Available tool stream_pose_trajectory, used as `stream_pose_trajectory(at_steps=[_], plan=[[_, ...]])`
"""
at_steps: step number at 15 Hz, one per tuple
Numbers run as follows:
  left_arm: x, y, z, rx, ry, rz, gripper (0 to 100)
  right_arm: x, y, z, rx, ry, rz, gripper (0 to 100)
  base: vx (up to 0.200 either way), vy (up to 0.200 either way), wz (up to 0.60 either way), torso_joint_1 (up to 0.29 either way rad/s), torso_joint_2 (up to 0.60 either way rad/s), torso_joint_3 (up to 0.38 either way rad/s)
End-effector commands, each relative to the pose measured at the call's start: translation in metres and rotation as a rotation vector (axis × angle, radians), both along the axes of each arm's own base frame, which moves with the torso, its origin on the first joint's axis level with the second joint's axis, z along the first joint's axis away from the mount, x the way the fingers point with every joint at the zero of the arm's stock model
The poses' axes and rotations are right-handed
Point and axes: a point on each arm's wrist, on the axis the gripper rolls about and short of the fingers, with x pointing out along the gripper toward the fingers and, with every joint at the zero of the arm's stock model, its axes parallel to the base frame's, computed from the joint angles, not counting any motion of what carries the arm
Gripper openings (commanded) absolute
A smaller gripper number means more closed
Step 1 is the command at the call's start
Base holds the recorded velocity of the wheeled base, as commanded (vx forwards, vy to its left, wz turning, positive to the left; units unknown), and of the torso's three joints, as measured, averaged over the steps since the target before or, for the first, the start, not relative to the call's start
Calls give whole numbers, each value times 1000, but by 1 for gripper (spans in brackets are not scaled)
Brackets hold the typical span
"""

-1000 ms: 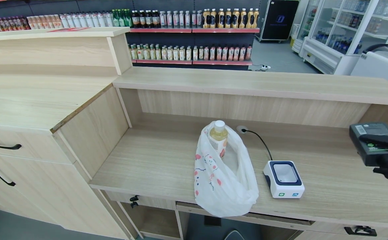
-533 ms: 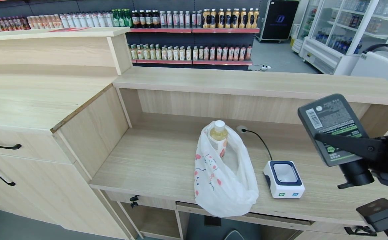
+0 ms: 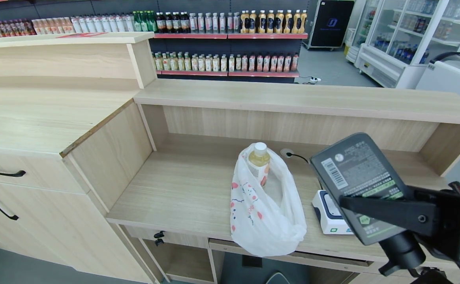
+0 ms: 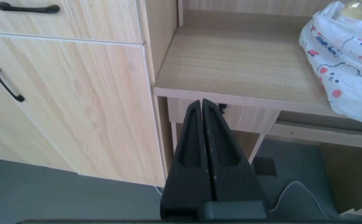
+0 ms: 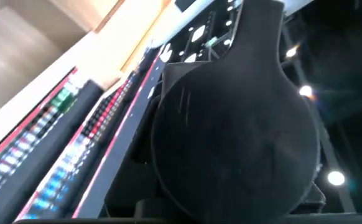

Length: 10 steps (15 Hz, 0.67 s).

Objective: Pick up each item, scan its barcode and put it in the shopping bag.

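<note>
The left gripper [image 4: 203,111] hangs low to the left of the shopping bag, below the front edge of the wooden counter [image 4: 243,62] and beside the cabinet doors. Its two black fingers are pressed together with nothing between them.

The shopping bag [image 3: 267,209] itself, white plastic with red and dark cartoon prints, sits on the counter [image 3: 182,189] with its mouth open. Its lower end sags over the front edge. The left wrist view catches its printed side [image 4: 349,62] at the far corner of the counter. Inside the bag, at its far end, a bottle [image 3: 258,161] of pale yellow drink stands upright, its white cap poking out of the opening.

Just right of the bag sits the white and navy scanner [image 3: 328,215], flat on the counter, with its black cable [image 3: 299,156] running to a hole behind the bag.

Further right of the bag, a dark flat packet [image 3: 356,185] is held tilted in the air and hides the right part of the scanner in the head view. Its printed face with a white barcode label [image 3: 334,173] is turned up toward the head camera. The right gripper [image 3: 356,207] is clamped on the packet's lower half, one black finger lying across the printed face. In the right wrist view the packet's dark back [image 5: 237,124] looms close.
</note>
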Motion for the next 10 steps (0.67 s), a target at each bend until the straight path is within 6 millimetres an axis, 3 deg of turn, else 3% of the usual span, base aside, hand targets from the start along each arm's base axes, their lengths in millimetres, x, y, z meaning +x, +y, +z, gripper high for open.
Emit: stream_pose_trajectory(at_steps=[1,3,10], plan=[[0,0,0,0,0,1,0,-8,12,-1,-2,3,79,0,0,0,0,0,0,0],[0,0,0,0,0,1,0,-19,17,3,15,9,140,0,0,0,0,0,0,0],[0,0,0,0,0,1,0,-40,6,8,19,49,170,0,0,0,0,0,0,0]])
